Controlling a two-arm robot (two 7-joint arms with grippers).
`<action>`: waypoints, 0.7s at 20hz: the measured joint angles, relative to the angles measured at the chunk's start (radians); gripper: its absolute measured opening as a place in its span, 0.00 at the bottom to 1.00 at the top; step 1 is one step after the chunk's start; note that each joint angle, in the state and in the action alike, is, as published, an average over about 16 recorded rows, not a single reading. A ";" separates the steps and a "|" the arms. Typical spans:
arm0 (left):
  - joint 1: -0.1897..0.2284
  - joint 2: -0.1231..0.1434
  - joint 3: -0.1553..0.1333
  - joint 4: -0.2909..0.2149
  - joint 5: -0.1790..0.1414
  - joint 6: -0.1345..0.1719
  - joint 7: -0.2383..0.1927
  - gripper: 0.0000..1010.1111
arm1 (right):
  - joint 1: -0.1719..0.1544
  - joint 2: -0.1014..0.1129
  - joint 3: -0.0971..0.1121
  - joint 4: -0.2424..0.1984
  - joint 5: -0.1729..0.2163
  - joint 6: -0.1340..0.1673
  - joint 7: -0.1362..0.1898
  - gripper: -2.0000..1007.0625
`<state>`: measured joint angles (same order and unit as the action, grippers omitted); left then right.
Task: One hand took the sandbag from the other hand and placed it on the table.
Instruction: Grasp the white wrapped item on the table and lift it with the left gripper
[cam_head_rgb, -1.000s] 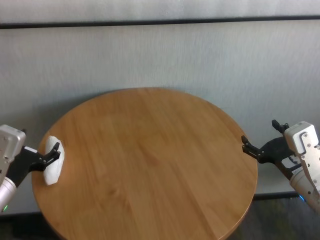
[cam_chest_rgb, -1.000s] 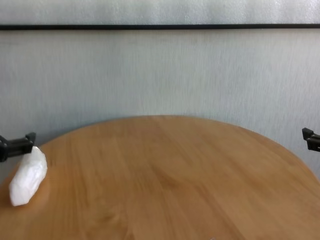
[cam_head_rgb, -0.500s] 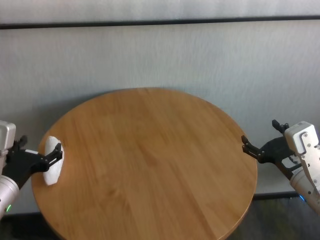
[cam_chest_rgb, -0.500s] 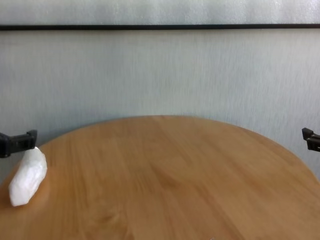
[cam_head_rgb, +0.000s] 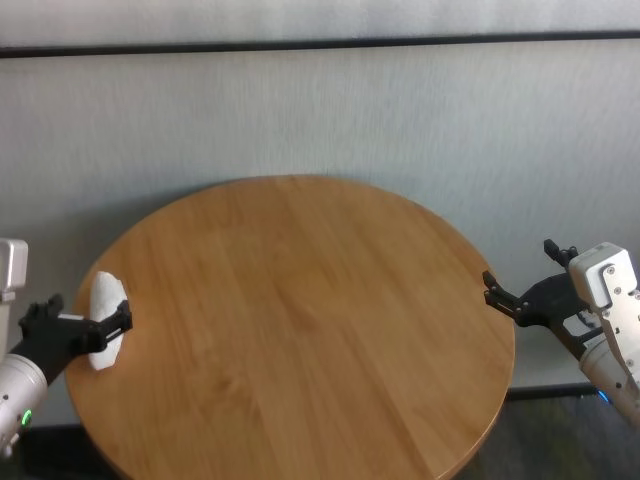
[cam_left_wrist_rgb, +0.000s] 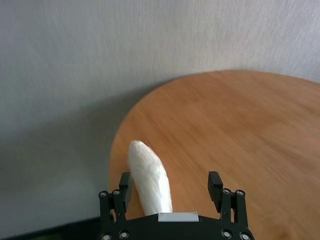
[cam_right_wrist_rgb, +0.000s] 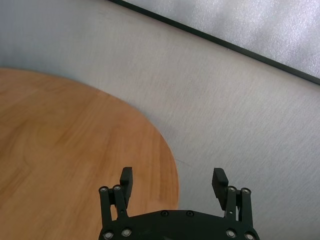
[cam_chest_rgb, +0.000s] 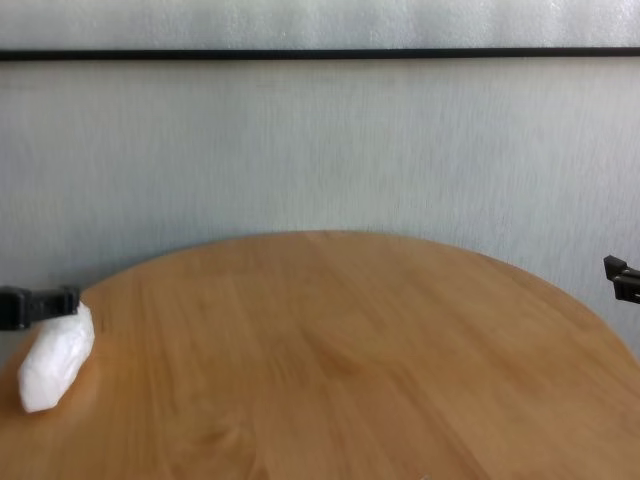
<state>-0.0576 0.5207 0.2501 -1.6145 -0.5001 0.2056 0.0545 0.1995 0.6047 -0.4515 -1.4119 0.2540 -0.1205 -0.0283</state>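
Observation:
The white, lumpy sandbag (cam_head_rgb: 104, 318) lies on the round wooden table (cam_head_rgb: 300, 300) close to its left edge. My left gripper (cam_head_rgb: 88, 314) is open, low at that edge, and its green-lit wrist is off the table. In the left wrist view the sandbag (cam_left_wrist_rgb: 148, 175) lies loose between the spread fingers of the left gripper (cam_left_wrist_rgb: 170, 181), nearer one finger. The chest view shows the sandbag (cam_chest_rgb: 56, 356) with one black finger (cam_chest_rgb: 40, 306) in front of its top end. My right gripper (cam_head_rgb: 520, 266) hangs open and empty off the table's right edge, as the right wrist view confirms (cam_right_wrist_rgb: 172, 175).
A pale grey wall with a black horizontal strip (cam_head_rgb: 320, 44) stands behind the table. The table's curved rim (cam_right_wrist_rgb: 170, 165) runs just under the right gripper. The wooden top (cam_chest_rgb: 350, 350) carries nothing but the sandbag.
The left gripper has moved down and slightly to the right, still open. The sandbag has stayed where it lay. The right arm has not moved.

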 joint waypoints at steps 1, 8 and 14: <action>-0.001 -0.004 -0.002 -0.001 -0.004 0.012 -0.001 0.99 | 0.000 0.000 0.000 0.000 0.000 0.000 0.000 0.99; -0.012 -0.025 0.002 0.006 -0.012 0.089 -0.007 0.99 | 0.000 0.000 0.000 0.000 0.000 0.000 0.000 0.99; -0.032 -0.035 0.020 0.031 0.018 0.131 -0.002 0.99 | 0.000 0.000 0.000 0.000 0.000 0.000 0.000 0.99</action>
<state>-0.0894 0.4861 0.2697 -1.5833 -0.4817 0.3366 0.0527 0.1995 0.6047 -0.4515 -1.4119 0.2540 -0.1205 -0.0283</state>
